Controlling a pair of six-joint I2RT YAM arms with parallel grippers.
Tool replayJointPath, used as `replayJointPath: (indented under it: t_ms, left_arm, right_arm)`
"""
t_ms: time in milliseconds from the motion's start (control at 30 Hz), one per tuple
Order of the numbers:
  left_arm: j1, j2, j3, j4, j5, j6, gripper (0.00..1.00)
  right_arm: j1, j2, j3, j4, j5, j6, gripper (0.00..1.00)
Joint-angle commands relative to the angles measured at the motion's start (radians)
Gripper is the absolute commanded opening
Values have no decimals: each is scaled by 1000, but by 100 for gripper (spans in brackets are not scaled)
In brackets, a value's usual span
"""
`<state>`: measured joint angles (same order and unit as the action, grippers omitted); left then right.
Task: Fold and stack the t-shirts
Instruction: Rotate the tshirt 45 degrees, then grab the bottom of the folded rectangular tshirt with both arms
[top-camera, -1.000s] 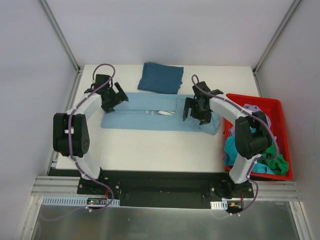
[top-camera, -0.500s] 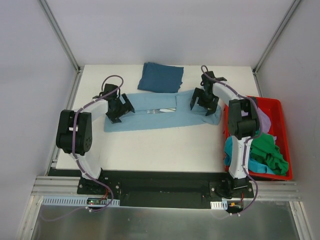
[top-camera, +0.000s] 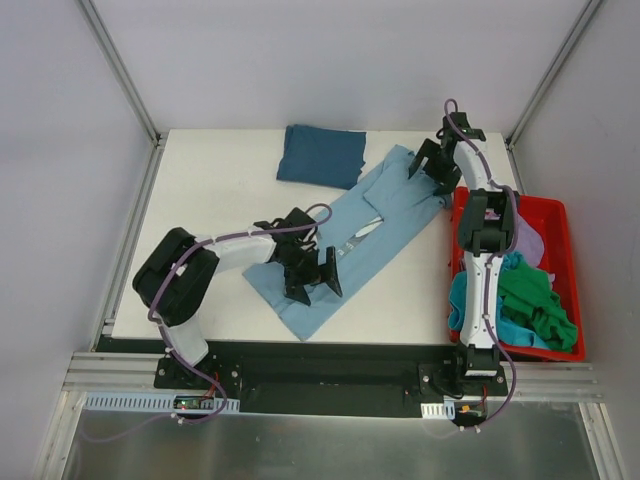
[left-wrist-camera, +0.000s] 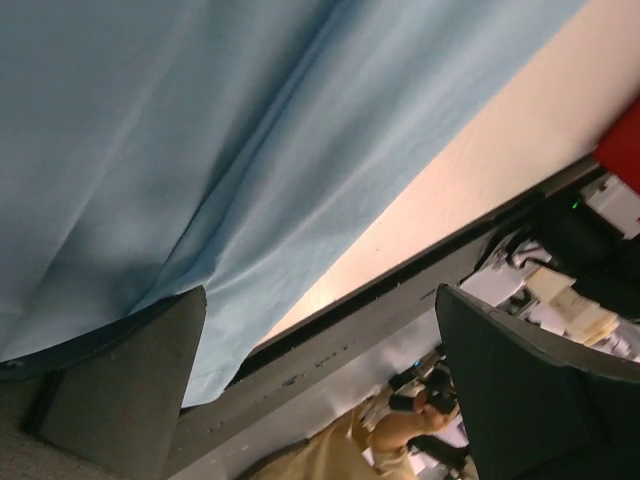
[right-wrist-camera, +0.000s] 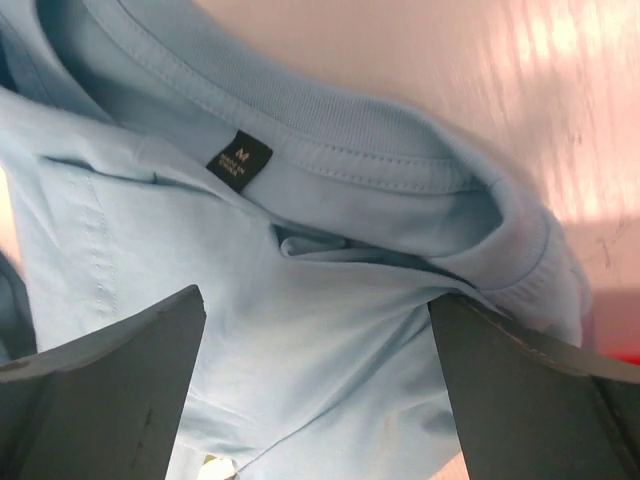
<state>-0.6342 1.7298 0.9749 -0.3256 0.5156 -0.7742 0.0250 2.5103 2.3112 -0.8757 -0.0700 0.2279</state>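
Shows a light sky-blue cotton t-shirt with white chest print (top-camera: 392, 205) laid as a long band on the white worktop (top-camera: 200, 200). Runs on a slant from near the middle up toward the far right corner, passing just beside a folded dark teal-blue cotton t-shirt (top-camera: 322, 155) at the far edge.

Places the left tool (top-camera: 312, 283) over the near, hem end, fingers spread wide above the cloth and pinching nothing. Places the right tool (top-camera: 430, 167) over the far, collar end, likewise spread, with the collar and its black size label (right-wrist-camera: 239, 160) lying loose between the fingers.

Turns, by this reading, on that slanted long axis: hem nearer the left arm, collar nearer the right, one end below each tool. Probably calls for closing on both ends together.

Leaves a heap of lilac, green and turquoise cotton tees (top-camera: 535, 305) in the red plastic bin (top-camera: 535, 204) at the right.
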Motion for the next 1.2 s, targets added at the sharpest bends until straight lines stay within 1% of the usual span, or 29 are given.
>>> replayJointPath:
  t_ms: [0,100,200,300,400,467,500,567,633,700,733,800,867,933,1033,1100,1167]
  left_arm:
    - [-61,30,62,-99,96,56,99]
    - [-84,-16,105,-99,84,85,99]
    - [-84,-97,123,-99,55,116,99]
    - [-82,-179,127,-104,28,145,99]
    - [-70,-257,108,-122,-40,159,99]
    - [-53,-311,79,-125,-90,165,99]
    - [-38,-335,58,-131,-133,161,99]
    - [34,-387,3,-139,-178,142,99]
    - [153,-423,-63,-136,-199,113,99]
    - [244,-450,-126,-136,-259,98,99]
    - [275,-457,-152,-139,-305,90,99]
    - [339,-451,-188,-136,-318,87,99]
    - [381,-432,-206,-135,-341,81,98]
    - [413,-411,-220,-118,-330,73,94]
    - [423,-378,-243,-66,-293,64,86]
    - [423,-354,-260,-34,-290,50,81]
    - [423,-323,-269,-17,-316,46,75]
  right_arm:
    - [-20,35,51,93,-49,-70,96]
    - [-22,-22,27,164,-66,-125,96]
    - [-20,-103,-13,196,-99,-188,96]
    - [-10,-191,-18,178,-36,-277,96]
    - [21,-290,-36,135,22,-340,96]
    - [58,-388,-108,130,64,-401,96]
    - [82,-440,-151,132,115,-424,96]
    - [137,-534,-257,133,156,-458,96]
    - [206,-638,-385,135,167,-472,96]
    - [327,-756,-594,174,182,-470,96]
    - [396,-821,-693,210,182,-464,96]
    - [539,-930,-867,271,167,-460,96]
    - [683,-1027,-1010,352,170,-411,96]
    - [810,-1053,-1102,415,144,-340,96]
    - [988,-1030,-1180,499,139,-253,97]
    - [1084,-986,-1197,550,116,-231,99]
    - [1157,-938,-1184,553,154,-229,96]
